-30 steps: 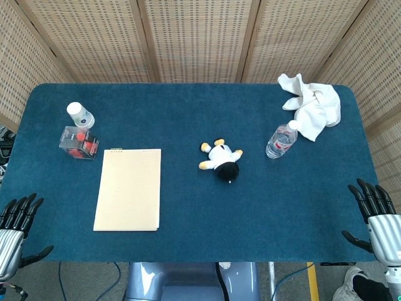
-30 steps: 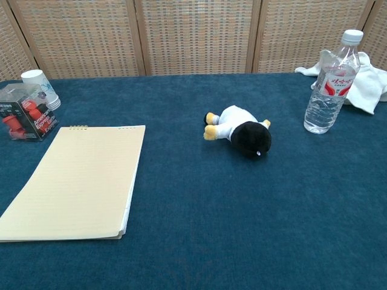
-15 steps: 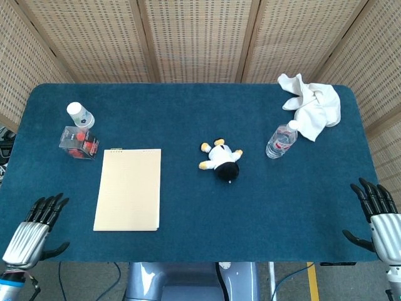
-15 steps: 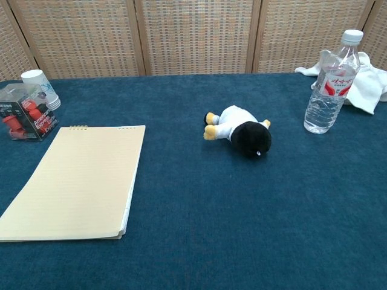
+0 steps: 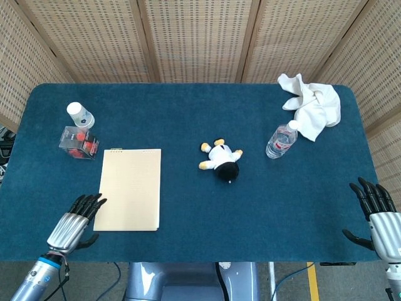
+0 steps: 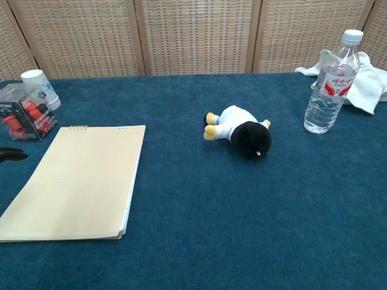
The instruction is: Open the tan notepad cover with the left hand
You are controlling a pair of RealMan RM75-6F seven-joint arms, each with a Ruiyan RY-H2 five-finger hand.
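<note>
The tan notepad (image 5: 129, 189) (image 6: 80, 179) lies flat and closed on the blue table, left of centre. My left hand (image 5: 74, 222) hovers just off the pad's near-left corner with its fingers spread, holding nothing; in the chest view only a dark fingertip (image 6: 12, 154) shows at the left edge. At the table's near-right corner my right hand (image 5: 379, 216) stays open, fingers apart, away from every object.
A clear box with red contents (image 5: 79, 142) and a paper cup (image 5: 80, 115) stand behind the pad. A plush penguin (image 5: 222, 158) lies mid-table. A water bottle (image 5: 281, 140) and a white cloth (image 5: 311, 107) are at the far right.
My left hand has moved right and forward from the table's near-left corner to beside the notepad's near-left corner. The right hand and the objects have stayed put.
</note>
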